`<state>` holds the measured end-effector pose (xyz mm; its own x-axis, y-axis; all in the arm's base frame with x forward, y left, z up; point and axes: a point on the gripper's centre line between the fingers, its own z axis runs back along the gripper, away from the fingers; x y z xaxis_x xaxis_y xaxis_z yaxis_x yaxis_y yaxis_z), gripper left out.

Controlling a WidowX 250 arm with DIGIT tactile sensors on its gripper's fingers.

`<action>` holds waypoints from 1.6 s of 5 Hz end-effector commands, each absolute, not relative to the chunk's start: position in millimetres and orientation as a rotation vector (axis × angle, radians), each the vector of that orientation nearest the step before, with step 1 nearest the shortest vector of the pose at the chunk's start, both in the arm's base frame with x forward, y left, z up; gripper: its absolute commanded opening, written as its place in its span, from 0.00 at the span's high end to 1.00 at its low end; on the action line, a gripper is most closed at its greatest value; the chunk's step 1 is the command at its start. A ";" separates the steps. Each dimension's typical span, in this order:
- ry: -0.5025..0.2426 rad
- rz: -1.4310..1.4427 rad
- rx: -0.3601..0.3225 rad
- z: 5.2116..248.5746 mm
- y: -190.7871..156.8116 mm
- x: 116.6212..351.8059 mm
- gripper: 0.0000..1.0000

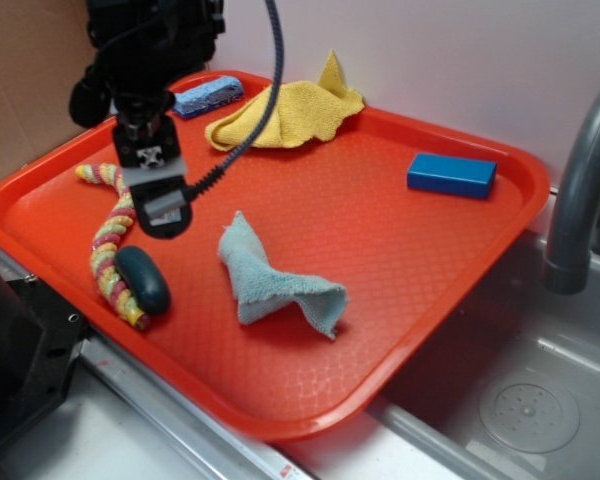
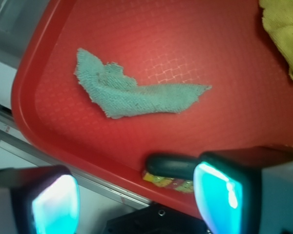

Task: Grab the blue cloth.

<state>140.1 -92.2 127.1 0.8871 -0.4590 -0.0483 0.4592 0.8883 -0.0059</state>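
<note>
The blue cloth lies crumpled and partly folded on the red tray, near its middle. My gripper hangs over the tray's left part, to the left of the cloth and clear of it. In the wrist view its two pads stand far apart with nothing between them, so it is open. The cloth is fully in sight in both views.
A striped rope toy and a dark oval object lie just below the gripper. A yellow cloth, a blue textured pad and a rigid blue block sit at the back. A faucet and sink are right.
</note>
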 end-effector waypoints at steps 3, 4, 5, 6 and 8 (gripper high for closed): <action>-0.063 -1.076 -0.023 37.2 -127.4 152.0 0.00; -0.035 -1.102 -0.032 27.6 -134.7 167.8 0.17; -0.028 -1.079 -0.025 30.5 -137.2 171.1 1.00; 0.038 -0.905 0.019 66.4 -121.7 161.0 1.00; -0.006 -0.403 0.050 165.5 -72.0 124.6 1.00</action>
